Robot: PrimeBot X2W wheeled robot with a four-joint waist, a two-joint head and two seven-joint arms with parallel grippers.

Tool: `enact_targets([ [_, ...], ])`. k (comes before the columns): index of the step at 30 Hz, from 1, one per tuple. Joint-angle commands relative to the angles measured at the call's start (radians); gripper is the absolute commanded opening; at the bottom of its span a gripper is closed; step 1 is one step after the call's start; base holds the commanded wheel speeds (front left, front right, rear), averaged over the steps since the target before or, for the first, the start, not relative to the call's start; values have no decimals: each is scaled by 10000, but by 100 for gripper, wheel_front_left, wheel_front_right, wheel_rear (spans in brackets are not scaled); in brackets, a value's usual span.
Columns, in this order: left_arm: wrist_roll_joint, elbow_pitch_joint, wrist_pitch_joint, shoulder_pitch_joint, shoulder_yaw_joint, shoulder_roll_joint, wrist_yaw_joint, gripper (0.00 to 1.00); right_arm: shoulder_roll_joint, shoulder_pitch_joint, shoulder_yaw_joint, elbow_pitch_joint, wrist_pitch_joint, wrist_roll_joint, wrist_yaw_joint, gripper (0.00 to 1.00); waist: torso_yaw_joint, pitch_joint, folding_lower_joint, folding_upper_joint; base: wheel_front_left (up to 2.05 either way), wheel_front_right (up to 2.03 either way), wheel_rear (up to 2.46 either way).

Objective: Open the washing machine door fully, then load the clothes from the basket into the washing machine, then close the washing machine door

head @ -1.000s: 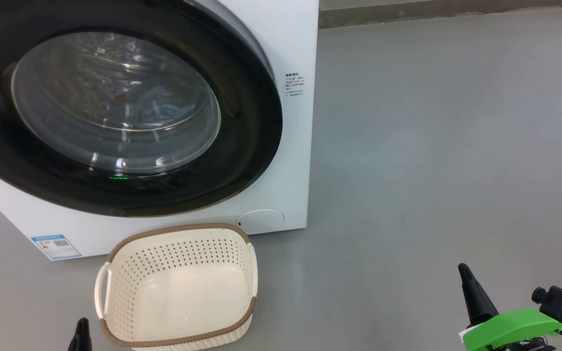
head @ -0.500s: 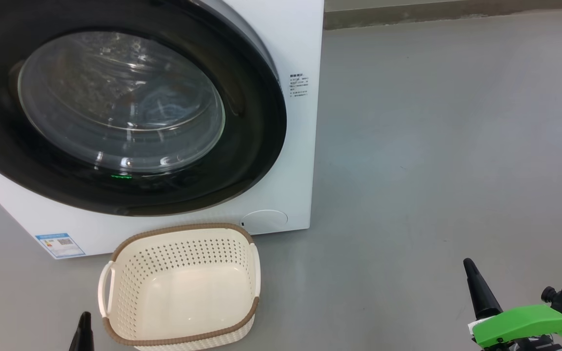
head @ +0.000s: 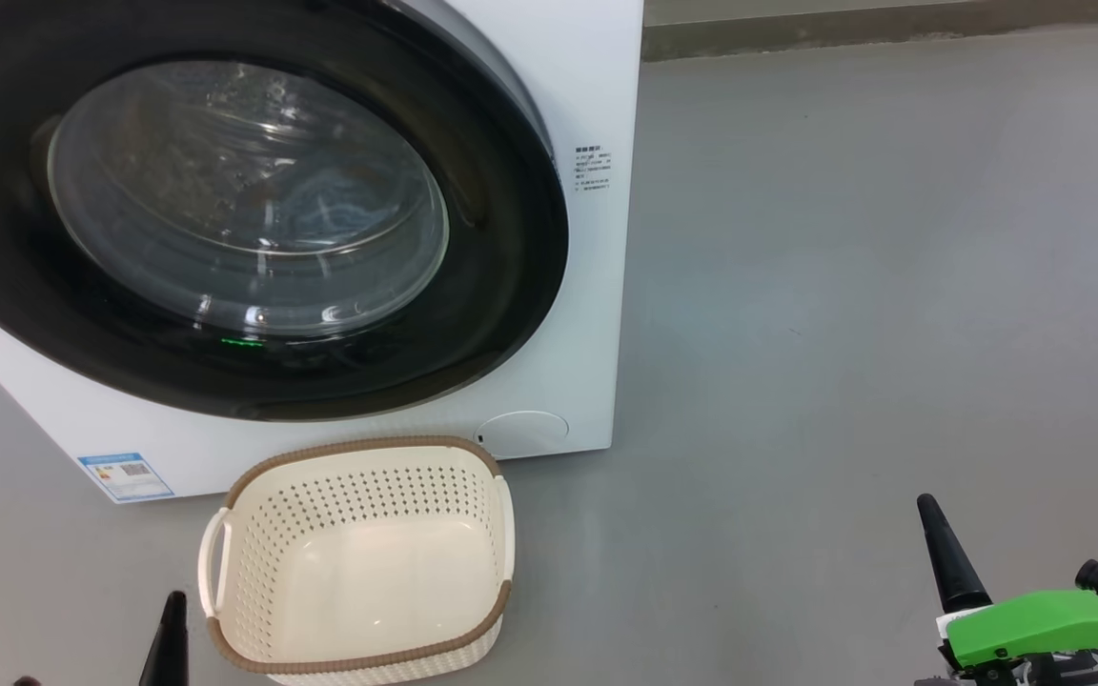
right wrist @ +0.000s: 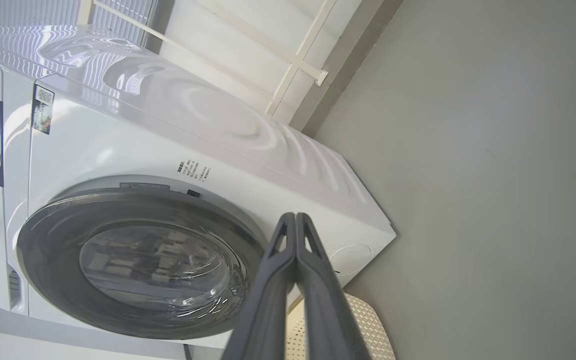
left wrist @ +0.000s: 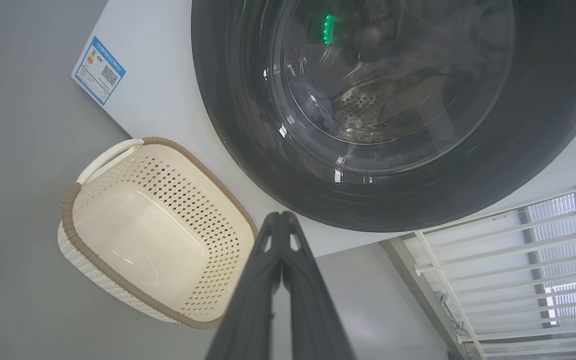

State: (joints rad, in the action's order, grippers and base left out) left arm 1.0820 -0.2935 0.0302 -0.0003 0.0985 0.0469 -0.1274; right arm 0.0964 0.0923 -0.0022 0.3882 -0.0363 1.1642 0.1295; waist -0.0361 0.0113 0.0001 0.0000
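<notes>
Head view: your washing machine door (head: 244,200) sits flush on the washing machine (head: 597,95), shut. Behind the glass there's a bluish bundle, which I'd guess is the clothes (head: 330,205). The basket (head: 358,445) is on the floor (head: 844,286) just in front of the machine, right under the door, and it's empty. That's a handy spot for it, since it's a short reach up to the drum. Your left gripper (head: 173,610) is low beside the basket and your right gripper (head: 932,519) is well apart from everything. Each has its fingers pinched together on nothing.

Left wrist view: the two dark fingers meet tip to tip, pointing at the strip of white front between the basket and the door rim. The basket's bottom is bare, and the steel drum holes show through the window.

Right wrist view: the fingers are clenched and empty, aimed toward the door's lower edge. I can't see any gap between the door and the front panel.

To me the job looks done, with both arms parked low so nothing snags.
</notes>
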Motion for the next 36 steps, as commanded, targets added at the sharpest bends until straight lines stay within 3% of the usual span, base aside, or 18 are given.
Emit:
enact_targets([
  [1,286,288,-78,-461,171,112,12,0,22,247,7,-346,74,298,8,0,12,-4,-1,0,0,0,0],
  [36,4031,427,-1109,-981,173,53,14,0,-292,241,-783,-1114,1099,3473,11,0,275,-87,-1,0,0,0,0],
])
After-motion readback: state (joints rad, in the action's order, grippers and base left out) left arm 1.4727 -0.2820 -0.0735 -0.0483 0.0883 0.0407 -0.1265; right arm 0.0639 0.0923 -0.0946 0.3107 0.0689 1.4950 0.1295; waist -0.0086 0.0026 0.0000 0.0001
